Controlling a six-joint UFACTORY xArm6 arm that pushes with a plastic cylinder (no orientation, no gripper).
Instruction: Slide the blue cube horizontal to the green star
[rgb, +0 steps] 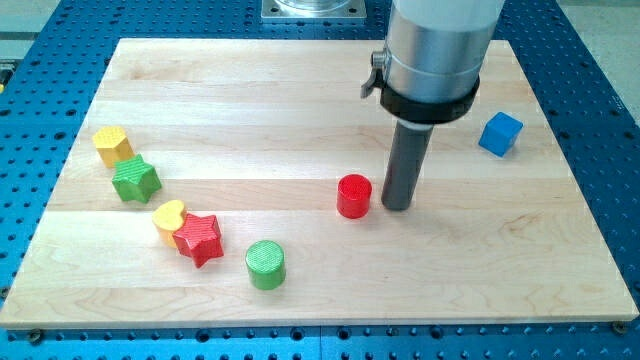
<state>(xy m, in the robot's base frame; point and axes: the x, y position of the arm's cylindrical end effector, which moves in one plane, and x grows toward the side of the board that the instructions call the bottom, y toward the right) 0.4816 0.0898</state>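
Observation:
The blue cube sits near the board's right edge, in the upper half of the view. The green star lies far off at the view's left, slightly lower than the cube. My tip rests on the board near the middle, just right of a red cylinder. The tip is well to the left of and below the blue cube, not touching it.
A yellow block lies above-left of the green star. A yellow heart and a red star touch each other below the green star. A green cylinder stands near the bottom. The wooden board is surrounded by a blue perforated table.

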